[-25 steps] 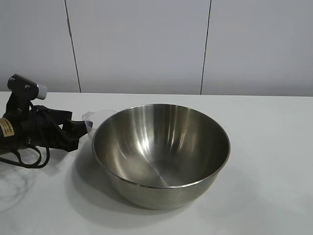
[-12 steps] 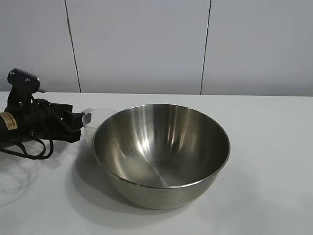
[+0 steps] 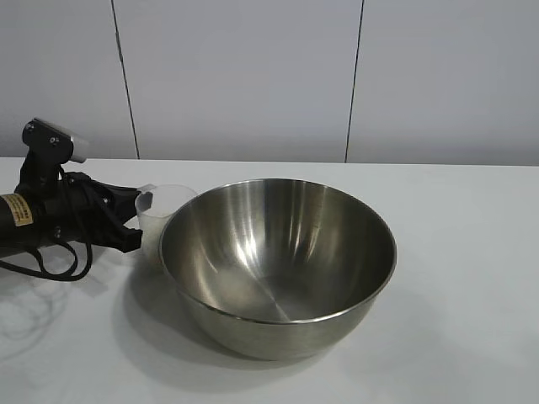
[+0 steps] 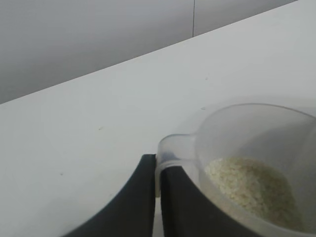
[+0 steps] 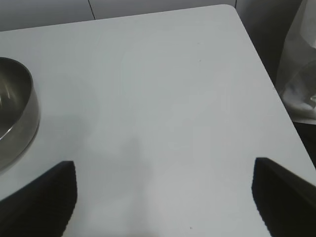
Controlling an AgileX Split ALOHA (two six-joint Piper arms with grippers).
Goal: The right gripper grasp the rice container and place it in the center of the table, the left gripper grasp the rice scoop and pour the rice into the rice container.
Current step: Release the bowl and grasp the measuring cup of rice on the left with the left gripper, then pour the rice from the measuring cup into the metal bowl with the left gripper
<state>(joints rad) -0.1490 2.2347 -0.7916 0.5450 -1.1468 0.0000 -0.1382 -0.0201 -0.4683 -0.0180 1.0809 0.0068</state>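
Half the task looks done. At the left, the left gripper (image 3: pixel 126 229) is clamped on the rice scoop (image 3: pixel 160 210), holding it upright just beside the bowl's rim, with the rice (image 4: pixel 249 187) inside it. In the middle of the table (image 3: pixel 472 252) sits the rice container (image 3: pixel 278 261), empty, so pouring remains. Off to the right, the right gripper (image 5: pixel 163 197) hangs wide open above bare tabletop, holding nothing.
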